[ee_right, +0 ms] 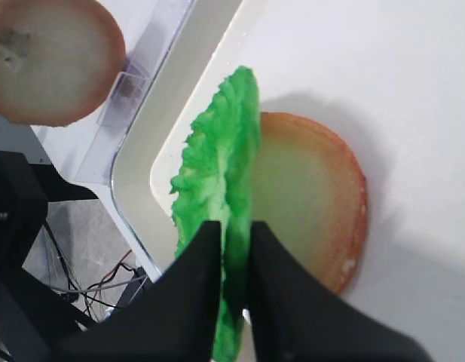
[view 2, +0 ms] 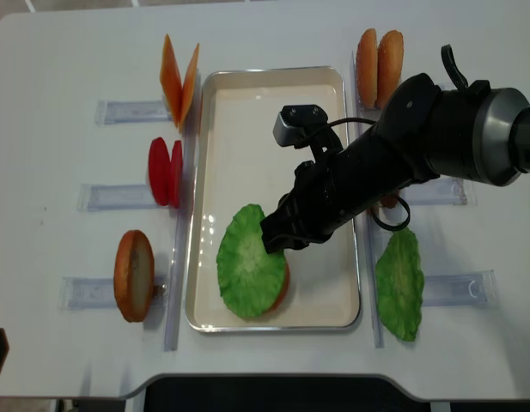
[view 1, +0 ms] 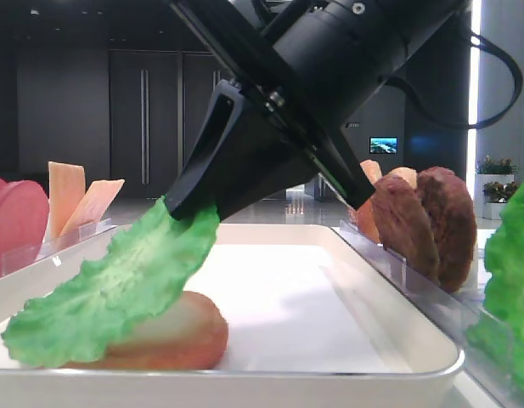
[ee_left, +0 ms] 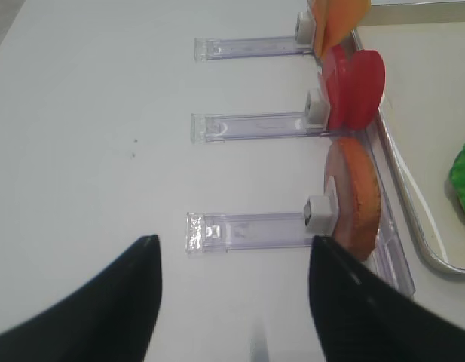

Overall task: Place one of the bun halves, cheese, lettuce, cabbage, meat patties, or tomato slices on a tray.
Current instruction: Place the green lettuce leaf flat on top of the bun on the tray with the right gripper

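Note:
My right gripper (view 2: 277,240) is opening at the edge of the green ruffled lettuce (view 2: 252,270), low over the near end of the white tray (view 2: 273,94). The leaf (view 1: 117,289) slopes down and rests on a bun half (view 1: 177,340) that lies flat in the tray. In the right wrist view the lettuce (ee_right: 221,166) stands edge-on between the black fingers (ee_right: 198,271), with the bun half (ee_right: 307,196) beside it. My left gripper (ee_left: 232,253) is open over bare table, empty, beside a rack holding another bun half (ee_left: 356,196).
Clear racks flank the tray. On the left stand cheese (view 2: 179,81), tomato slices (view 2: 166,170) and a bun half (view 2: 134,275). On the right stand tan discs (view 2: 378,56), meat patties (view 1: 431,221) and a second lettuce leaf (view 2: 399,283).

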You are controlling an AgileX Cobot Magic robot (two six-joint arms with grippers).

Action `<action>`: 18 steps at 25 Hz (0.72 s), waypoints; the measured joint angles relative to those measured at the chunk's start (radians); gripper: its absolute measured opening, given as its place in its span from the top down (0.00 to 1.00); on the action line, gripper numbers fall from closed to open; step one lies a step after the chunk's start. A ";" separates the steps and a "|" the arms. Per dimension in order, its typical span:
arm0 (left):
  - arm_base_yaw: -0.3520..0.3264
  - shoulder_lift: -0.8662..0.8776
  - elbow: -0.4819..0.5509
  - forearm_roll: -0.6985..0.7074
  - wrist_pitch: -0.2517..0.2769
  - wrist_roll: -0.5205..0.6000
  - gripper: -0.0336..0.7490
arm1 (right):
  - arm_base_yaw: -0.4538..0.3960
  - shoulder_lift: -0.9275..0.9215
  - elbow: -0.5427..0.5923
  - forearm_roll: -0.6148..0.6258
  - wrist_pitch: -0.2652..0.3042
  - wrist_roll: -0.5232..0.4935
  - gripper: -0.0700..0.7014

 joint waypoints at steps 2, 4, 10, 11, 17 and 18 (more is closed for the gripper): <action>0.000 0.000 0.000 0.000 0.000 0.000 0.36 | 0.000 0.000 0.000 -0.001 -0.006 0.001 0.73; 0.000 0.000 0.000 0.000 0.000 0.004 0.36 | 0.000 0.000 0.000 -0.002 -0.010 0.001 0.66; 0.000 0.000 0.000 0.000 0.000 0.008 0.36 | 0.000 0.000 0.000 -0.002 -0.019 0.001 0.46; 0.000 0.000 0.000 0.000 0.000 0.008 0.36 | 0.000 0.000 0.000 -0.004 -0.023 0.001 0.44; 0.000 0.000 0.000 0.000 0.000 0.008 0.36 | -0.040 -0.056 0.000 -0.029 -0.049 0.002 0.38; 0.000 0.000 0.000 0.000 0.000 0.008 0.36 | -0.049 -0.075 0.000 -0.029 -0.051 0.002 0.38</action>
